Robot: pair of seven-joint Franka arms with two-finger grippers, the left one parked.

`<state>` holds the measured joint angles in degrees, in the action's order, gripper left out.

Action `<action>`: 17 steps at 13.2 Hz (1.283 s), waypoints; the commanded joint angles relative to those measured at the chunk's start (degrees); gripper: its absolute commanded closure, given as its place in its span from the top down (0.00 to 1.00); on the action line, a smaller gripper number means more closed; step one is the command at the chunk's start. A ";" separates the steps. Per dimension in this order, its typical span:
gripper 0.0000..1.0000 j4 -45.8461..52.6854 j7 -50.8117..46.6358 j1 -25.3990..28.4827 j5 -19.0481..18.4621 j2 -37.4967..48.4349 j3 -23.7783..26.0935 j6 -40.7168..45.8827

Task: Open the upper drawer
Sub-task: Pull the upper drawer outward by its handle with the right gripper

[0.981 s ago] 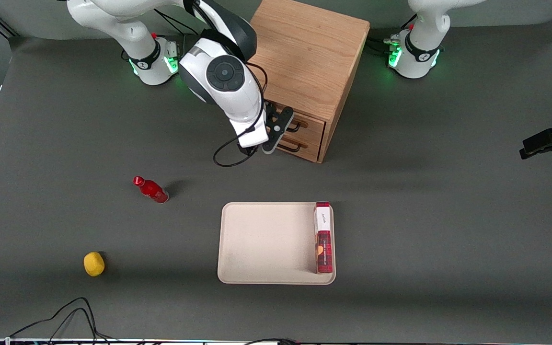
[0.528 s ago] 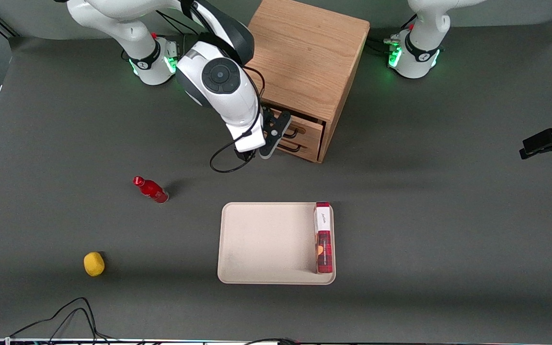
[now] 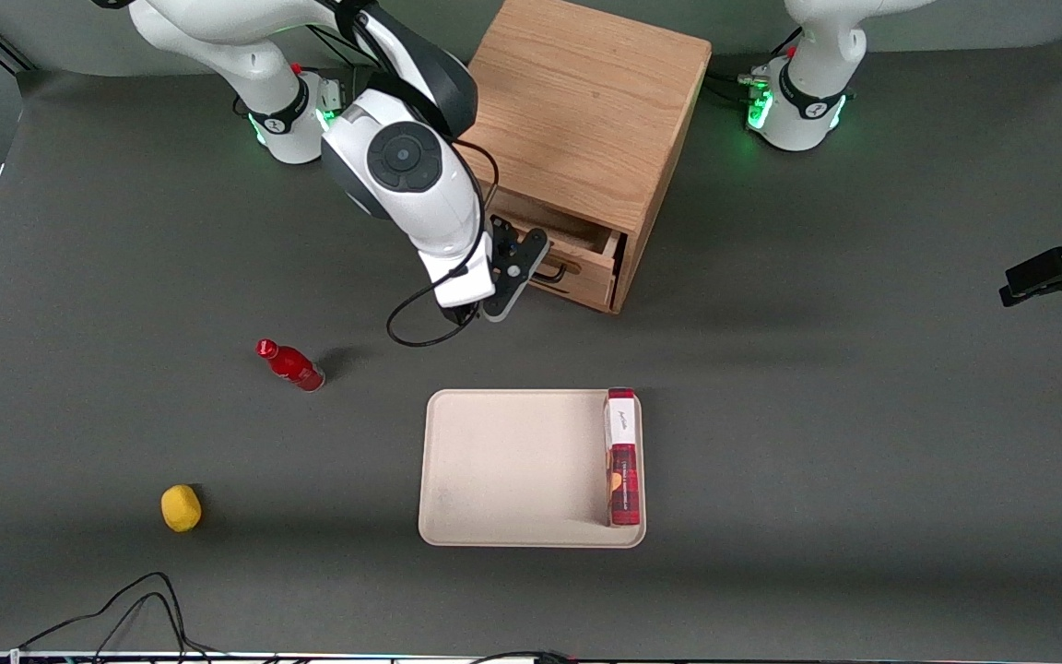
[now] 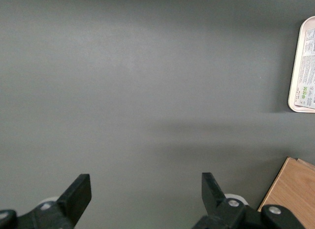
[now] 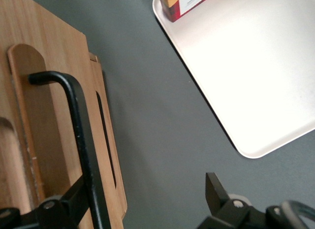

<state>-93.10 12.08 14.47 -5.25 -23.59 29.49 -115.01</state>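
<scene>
The oak cabinet point(image 3: 586, 101) stands at the table's back middle. Its upper drawer point(image 3: 590, 265) is pulled partly out, with a strip of its inside showing under the cabinet top. The lower drawer is hidden beneath it. My right gripper point(image 3: 524, 263) is in front of the drawer at its black wire handle point(image 3: 557, 271). In the right wrist view the gripper point(image 5: 146, 187) is open, the handle point(image 5: 74, 135) runs along one finger point(image 5: 74, 199), and the other finger point(image 5: 214, 189) stands free over the grey table. The drawer front point(image 5: 29, 125) is light wood.
A beige tray point(image 3: 513, 461) lies nearer the front camera than the cabinet, with a red-and-white box point(image 3: 623, 456) on edge in it. A red bottle point(image 3: 291, 365) and a yellow object point(image 3: 181, 507) lie toward the working arm's end. Cables run along the front edge.
My gripper has moved away from the cabinet toward the front camera, with the handle on one finger. The upper drawer has slid out with it, and its inside now shows.
</scene>
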 commanded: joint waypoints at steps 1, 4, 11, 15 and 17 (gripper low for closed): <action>1.00 2.22 1.02 -0.23 -2.64 -1.98 0.30 -0.22; 1.00 4.85 0.93 -0.23 -4.59 -4.09 0.30 -0.13; 1.00 6.53 2.15 -0.32 -4.68 -4.62 -1.10 -0.13; 1.00 7.85 3.39 -0.32 -5.64 -5.32 -2.16 -0.13; 1.00 8.46 3.48 -0.32 -6.26 -5.76 -2.16 -0.13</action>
<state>-86.99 14.35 14.02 -9.71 -27.64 27.27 -115.19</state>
